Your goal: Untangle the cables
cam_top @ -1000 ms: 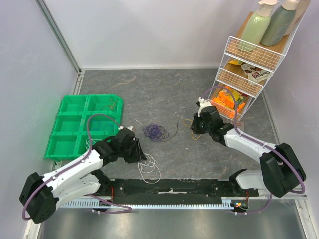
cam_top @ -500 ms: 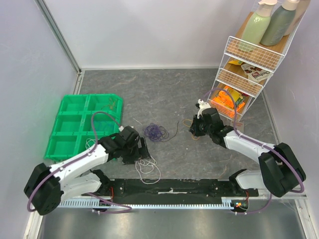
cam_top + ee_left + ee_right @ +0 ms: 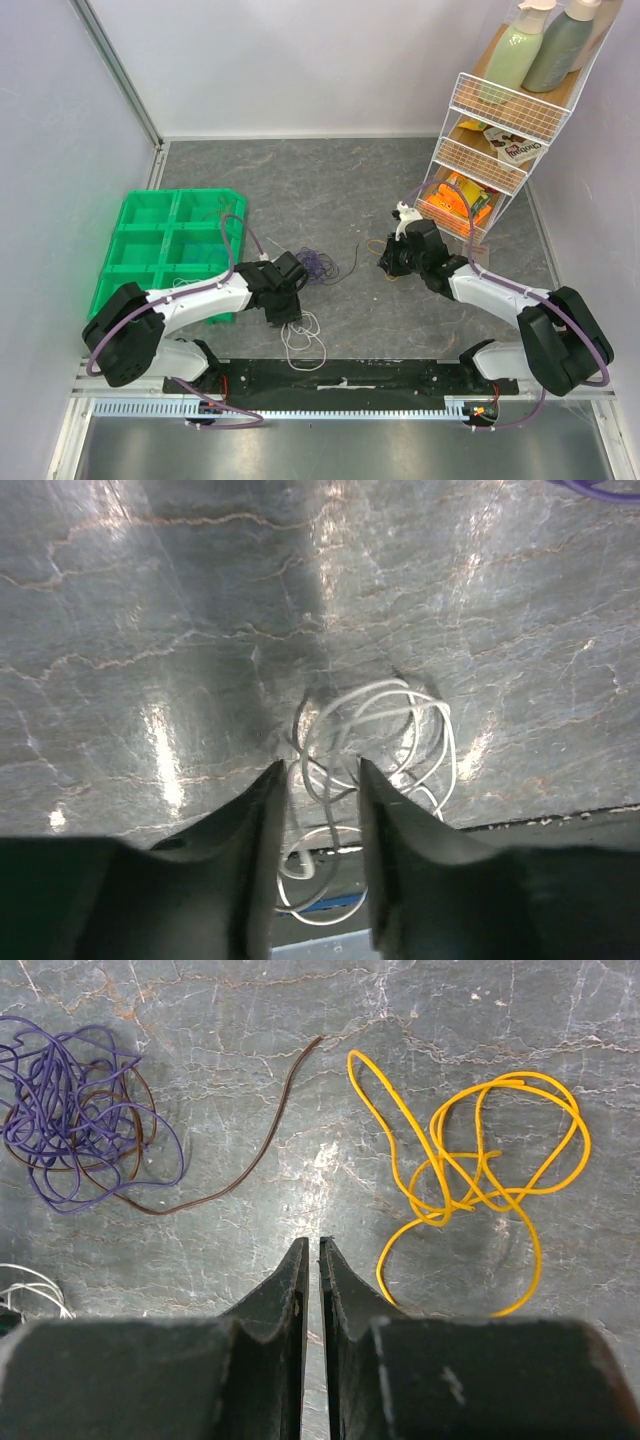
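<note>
The cables lie apart on the grey table. A white cable (image 3: 303,338) (image 3: 385,730) is coiled near the front rail, and my left gripper (image 3: 293,312) (image 3: 320,768) is down over its upper loops, jaws apart with white strands running between them. A purple coil (image 3: 312,265) (image 3: 75,1110) sits mid-table with a dark brown wire (image 3: 250,1155) trailing right from it. The yellow cable (image 3: 480,1160) lies loose under my right gripper (image 3: 386,256) (image 3: 320,1242), which is shut with nothing in it.
A green compartment tray (image 3: 150,250) lies at the left beside my left arm. A white wire rack (image 3: 480,160) with bottles and snack packets stands at the back right. A black rail (image 3: 340,378) runs along the near edge.
My left arm swung right toward the white cable; its jaws opened wide, then narrowed around the white strands. The right gripper shifted slightly left.
</note>
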Available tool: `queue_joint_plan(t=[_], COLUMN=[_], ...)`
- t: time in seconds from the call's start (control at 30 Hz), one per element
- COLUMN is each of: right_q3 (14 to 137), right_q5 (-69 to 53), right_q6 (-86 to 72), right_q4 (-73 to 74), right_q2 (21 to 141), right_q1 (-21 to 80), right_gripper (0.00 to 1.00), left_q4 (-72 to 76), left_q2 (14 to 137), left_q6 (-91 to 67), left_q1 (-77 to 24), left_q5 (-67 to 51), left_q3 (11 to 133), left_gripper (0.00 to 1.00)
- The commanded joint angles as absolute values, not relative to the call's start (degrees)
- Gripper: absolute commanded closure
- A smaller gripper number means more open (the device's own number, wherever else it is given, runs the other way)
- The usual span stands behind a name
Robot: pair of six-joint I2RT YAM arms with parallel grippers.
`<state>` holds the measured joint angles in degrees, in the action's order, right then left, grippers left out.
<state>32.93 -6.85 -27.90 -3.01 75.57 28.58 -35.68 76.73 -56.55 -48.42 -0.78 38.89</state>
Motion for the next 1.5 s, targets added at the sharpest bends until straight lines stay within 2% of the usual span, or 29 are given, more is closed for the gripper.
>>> queue_joint_plan(t=[0.0, 0.03, 0.07, 0.1, 0.2, 0.33, 0.57, 0.7, 0.93, 1.17, 1.47], right_q3=[32.8, 32.7, 32.5, 32.5, 32.6, 33.5, 33.8, 33.6, 33.7, 33.6, 34.2], right_q5=[-8.2, -8.5, -8.9, -8.9, -9.1, -9.6, -10.7, -10.9, -11.2, -11.2, -11.1], right_q6=[-28.7, -28.9, -29.2, -29.4, -29.9, -29.9, -29.4, -29.4, -29.5, -29.5, -29.5], right_q4=[-5.9, -6.4, -6.9, -7.6, -8.9, -9.1, -9.9, -10.3, -10.4, -10.5, -10.2], right_q2=[75.3, 75.6, 75.8, 76.2, 77.6, 80.1, 81.7, 81.9, 82.8, 82.8, 84.0], right_q1=[29.2, 29.4, 29.7, 30.1, 31.6, 32.6, 32.6, 32.6, 32.6, 32.6, 32.5], right_gripper=[0.85, 0.85, 0.85, 0.85, 0.85, 0.84, 0.66, 0.64, 0.63, 0.63, 0.63], left_q4=[-36.8, -37.5, -38.5, -39.4, -39.8, -43.0, -50.1, -57.6, -60.9, -59.5, -57.8], left_q2=[77.3, 77.1, 76.6, 75.9, 72.5, 65.7, 59.1, 61.1, 56.0, 55.0, 59.6], left_q6=[-58.0, -58.0, -58.2, -58.1, -55.3, -49.1, -36.1, -35.9, -43.1, -49.3, -55.5], left_q1=[-48.8, -48.9, -48.9, -48.8, -48.3, -41.6, -17.0, -12.8, -4.9, 6.3, 13.5], left_q5=[4.0, 5.1, 6.2, 7.4, 9.7, 9.4, 7.3, 16.3, 23.8, 23.3, 18.0], left_q3=[42.0, 42.5, 43.1, 43.9, 46.3, 51.7, 66.2, 73.5, 65.3, 55.6, 49.8], left_gripper=[0.69, 0.80, 0.96, 0.98, 0.98, 0.98, 0.98, 0.98, 0.98, 0.98, 0.98])
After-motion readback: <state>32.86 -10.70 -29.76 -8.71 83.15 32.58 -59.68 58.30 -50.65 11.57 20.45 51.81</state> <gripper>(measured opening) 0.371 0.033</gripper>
